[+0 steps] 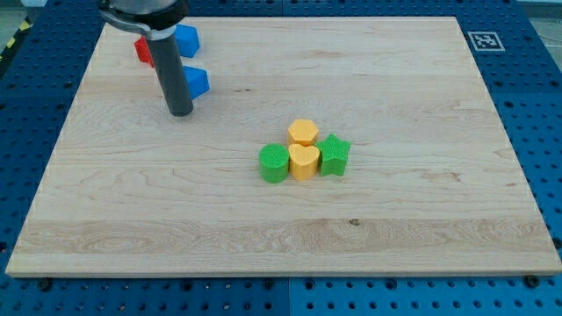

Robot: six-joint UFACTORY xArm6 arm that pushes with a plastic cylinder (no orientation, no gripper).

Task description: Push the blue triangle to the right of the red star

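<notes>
The wooden board (pixel 281 237) filled most of the frame, resting on a blue perforated table (pixel 536 105), with a black-and-white marker tag (pixel 484 40) at the board's upper right corner. In the upper left, the dark rod came down and my tip (pixel 179 112) sat on the board; there was no claw to open or close. The blue triangle (pixel 197 82) lay just right of the rod, apparently touching it. A blue block (pixel 187 39) sat above it, and the red star (pixel 143 50) was partly hidden behind the rod. Near the centre clustered a green cylinder (pixel 274 164), a yellow heart (pixel 304 162), a green star (pixel 335 154) and a yellow hexagon (pixel 303 132).
</notes>
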